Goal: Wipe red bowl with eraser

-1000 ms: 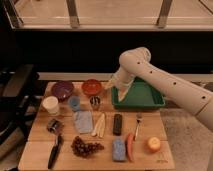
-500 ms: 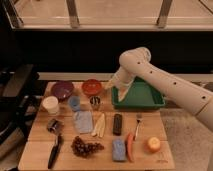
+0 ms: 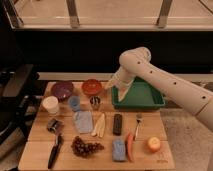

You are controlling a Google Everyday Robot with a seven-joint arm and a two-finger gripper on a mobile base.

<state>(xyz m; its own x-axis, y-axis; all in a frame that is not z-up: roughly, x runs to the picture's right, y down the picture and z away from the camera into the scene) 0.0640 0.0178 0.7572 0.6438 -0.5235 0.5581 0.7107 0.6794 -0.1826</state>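
The red bowl (image 3: 92,87) stands at the back of the wooden table, just right of the purple bowl (image 3: 62,90). The eraser (image 3: 117,124), a dark elongated block, lies flat in the middle of the table, in front of the green tray. My gripper (image 3: 108,85) hangs at the end of the white arm, just right of the red bowl and well above the table, at the green tray's left end. It is well behind the eraser and holds nothing that I can see.
A green tray (image 3: 150,102) sits at the back right under the arm. A white cup (image 3: 50,105), blue cup (image 3: 74,103), metal cup (image 3: 95,102), blue cloth (image 3: 83,121), fork (image 3: 138,124), grapes (image 3: 85,146), black-handled tool (image 3: 54,150), blue sponge (image 3: 118,149), carrot (image 3: 130,146) and an orange fruit (image 3: 153,145) lie around.
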